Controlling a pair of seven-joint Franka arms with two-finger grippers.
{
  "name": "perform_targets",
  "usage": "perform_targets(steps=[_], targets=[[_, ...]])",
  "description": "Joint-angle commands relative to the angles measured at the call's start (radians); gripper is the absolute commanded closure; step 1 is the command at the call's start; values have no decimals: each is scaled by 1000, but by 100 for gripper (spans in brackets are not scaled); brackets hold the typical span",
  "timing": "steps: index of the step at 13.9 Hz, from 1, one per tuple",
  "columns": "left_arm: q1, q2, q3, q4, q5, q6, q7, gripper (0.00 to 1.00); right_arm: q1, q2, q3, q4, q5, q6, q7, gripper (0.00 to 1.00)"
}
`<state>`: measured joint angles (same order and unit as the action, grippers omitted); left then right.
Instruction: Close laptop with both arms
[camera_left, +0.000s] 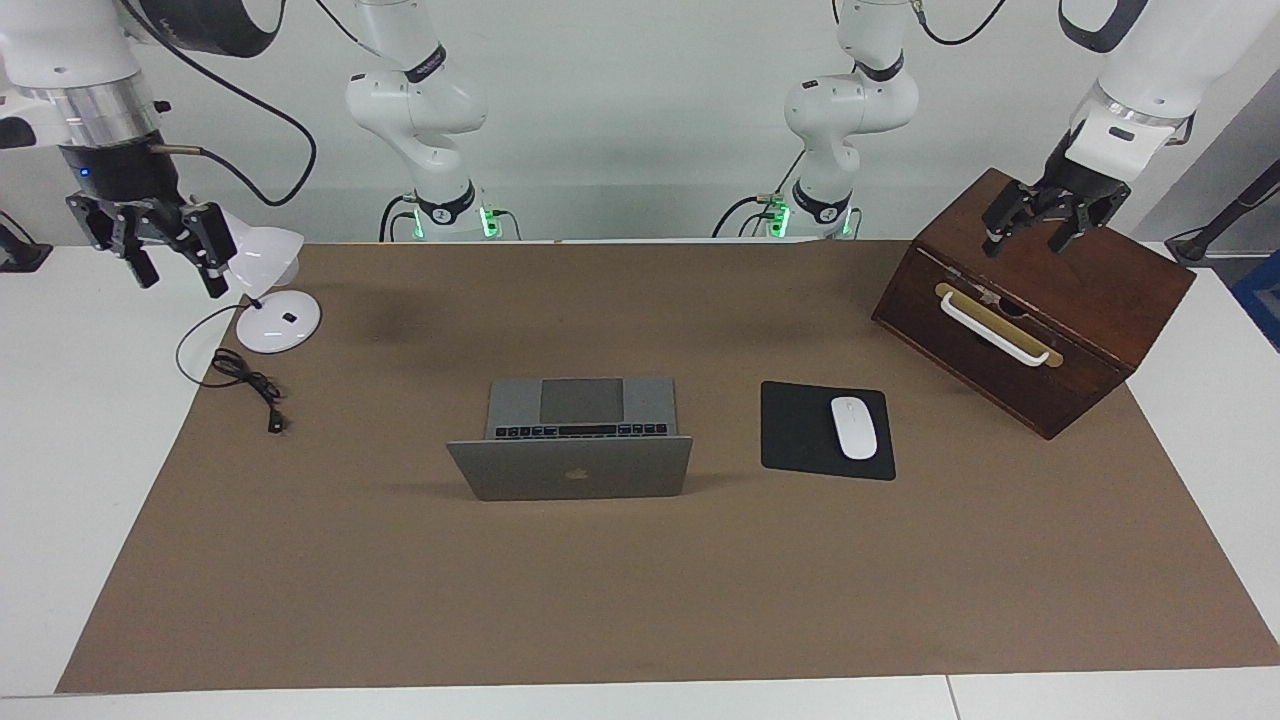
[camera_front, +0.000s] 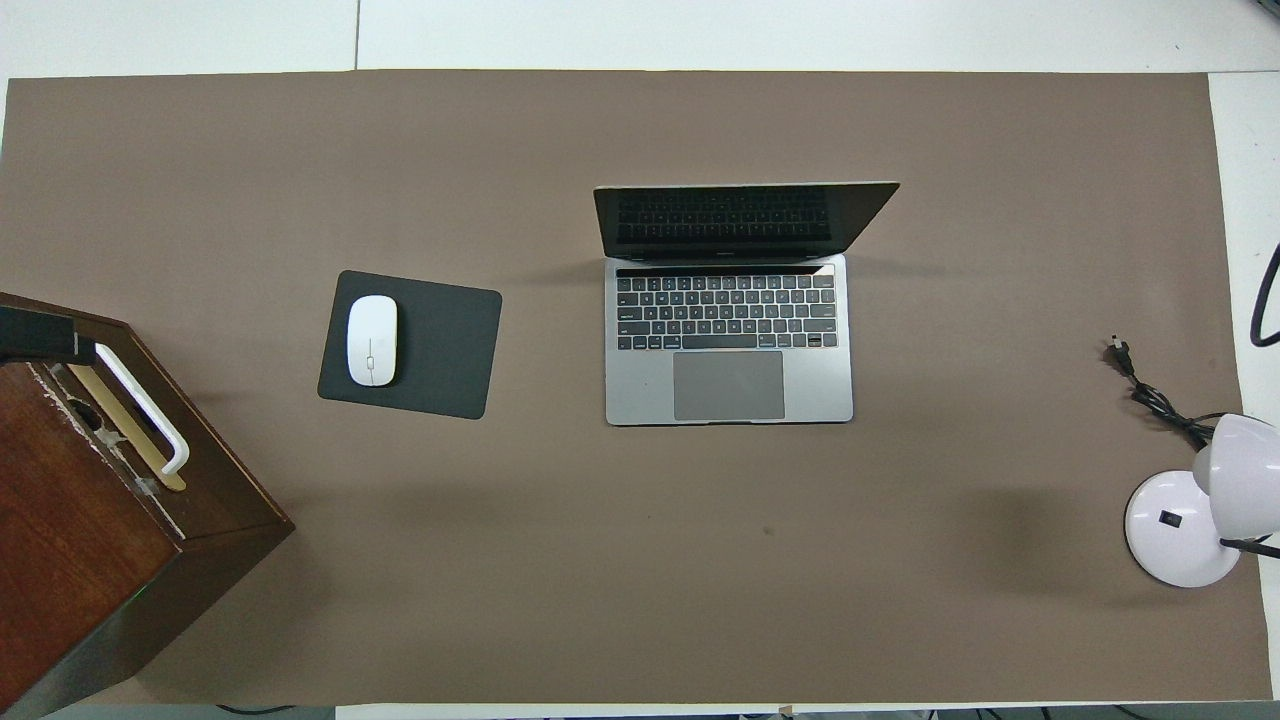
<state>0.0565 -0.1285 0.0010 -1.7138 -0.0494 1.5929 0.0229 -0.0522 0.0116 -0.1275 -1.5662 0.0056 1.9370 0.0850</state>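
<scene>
Right now the laptop (camera_left: 570, 450) stands open in the middle of the brown mat (camera_left: 640, 600), its lid upright with the dark logo turned away from the robots and its keyboard and trackpad facing them; neither arm touches it. Beside it, toward the left arm's end of the table, a black mouse pad (camera_left: 805, 430) carries a white mouse (camera_left: 854, 427). Nearer to the robots at that same end sits a dark wooden box (camera_left: 1090, 310) with a white handle (camera_left: 993, 330), turned at an angle on the corner of the mat. Up in the air over the top of that box hangs the left gripper (camera_left: 1036, 226), its black fingers spread wide and holding nothing. At the right arm's end, a white desk lamp (camera_left: 272, 300) stands at the mat's edge with its black cord (camera_left: 245, 385) trailing loose onto the mat. Just beside the lamp's shade, over the bare white table (camera_left: 90, 420), hangs the right gripper (camera_left: 165, 262); its fingers stand apart with a visible gap and grip nothing. In the overhead view the laptop (camera_front: 730, 330) shows its dark screen tilted back, while the mouse (camera_front: 372, 340) lies on the pad's edge nearest the box
</scene>
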Motion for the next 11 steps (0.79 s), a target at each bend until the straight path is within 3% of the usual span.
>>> perform_targets(steps=[1,3,9,11], targets=[[-6,1,5,14,23,-13,6,0,-41,105,6,92,60,92,10,97],[-7,1,5,14,23,-11,5,0,-44,143,6,92,100,210,18,100],[-15,0,5,10,25,-10,11,0,-66,231,11,104,99,338,10,100],[-14,0,5,8,23,-10,11,0,-66,283,17,153,99,352,10,100]])
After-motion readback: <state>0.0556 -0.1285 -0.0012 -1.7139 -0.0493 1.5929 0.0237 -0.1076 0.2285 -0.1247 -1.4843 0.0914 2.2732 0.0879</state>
